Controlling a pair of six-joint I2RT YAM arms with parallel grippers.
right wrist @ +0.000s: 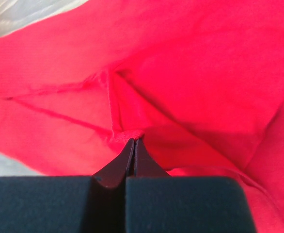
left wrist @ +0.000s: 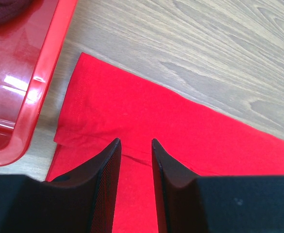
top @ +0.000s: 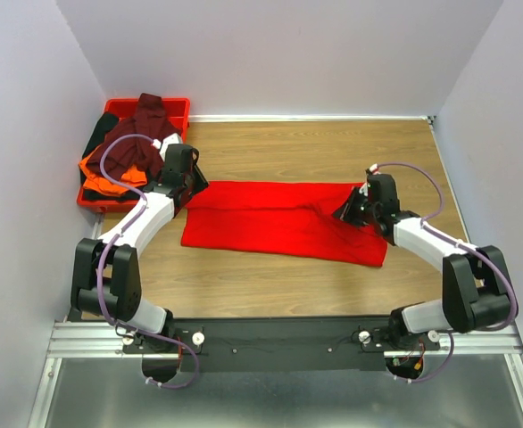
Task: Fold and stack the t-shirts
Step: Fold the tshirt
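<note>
The bright red t-shirt (top: pixel 279 221) lies spread in a long band across the middle of the table. My left gripper (left wrist: pixel 134 141) is open just above its left end, with red cloth (left wrist: pixel 132 111) below and between the fingers. In the top view this gripper (top: pixel 190 183) sits at the shirt's upper left corner. My right gripper (right wrist: pixel 134 141) is shut on a pinched edge of the red t-shirt (right wrist: pixel 181 73) at its right end (top: pixel 351 212). The dark maroon t-shirt (top: pixel 141 129), the orange one (top: pixel 110 168) and the black one (top: pixel 101 134) lie piled in the red tray.
The rigid red plastic tray (top: pixel 177 109) stands at the back left; its rim (left wrist: pixel 40 73) is close to the left gripper. Grey walls enclose the table on three sides. A metal rail (top: pixel 279 339) runs along the near edge.
</note>
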